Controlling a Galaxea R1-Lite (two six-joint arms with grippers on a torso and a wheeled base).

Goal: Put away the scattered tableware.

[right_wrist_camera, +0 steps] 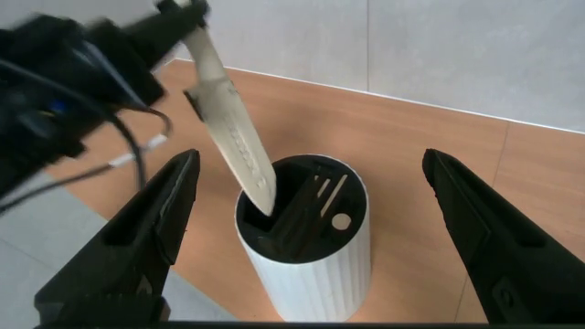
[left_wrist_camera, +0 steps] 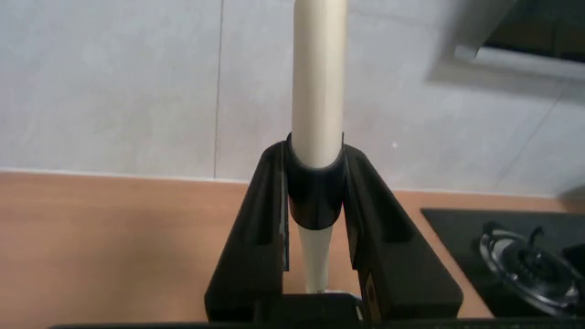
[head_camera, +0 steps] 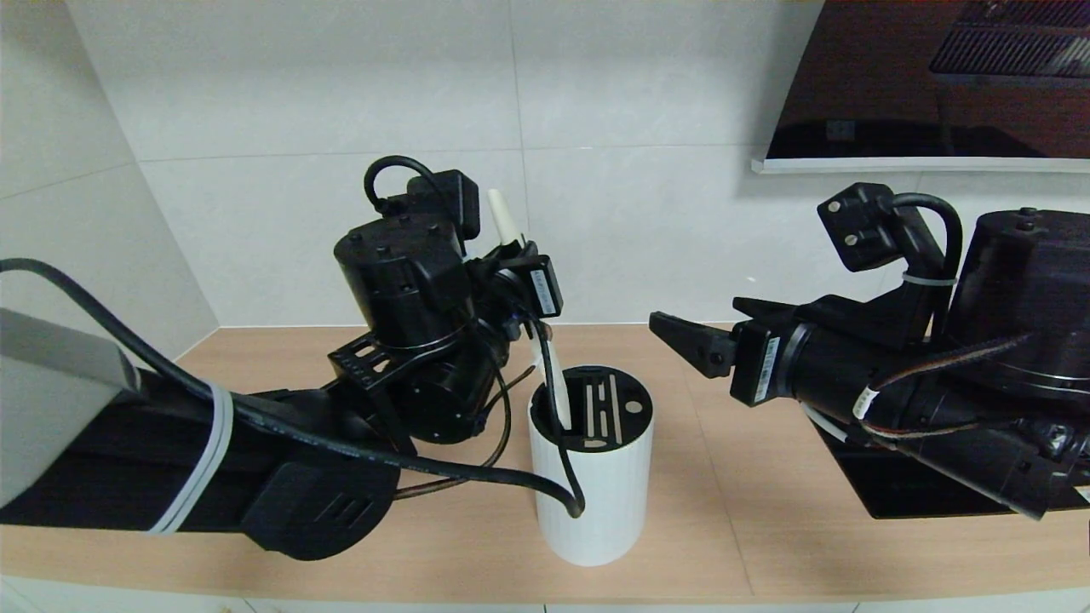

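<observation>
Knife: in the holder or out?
Out: knife tip is just above the top of the holder, left gripper shut on the handle.

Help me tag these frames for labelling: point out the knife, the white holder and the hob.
knife [right_wrist_camera: 239, 146], right wrist view, middle of the blade.
white holder [head_camera: 596, 494], head view, side wall.
hob [head_camera: 886, 489], head view, bare black surface.
</observation>
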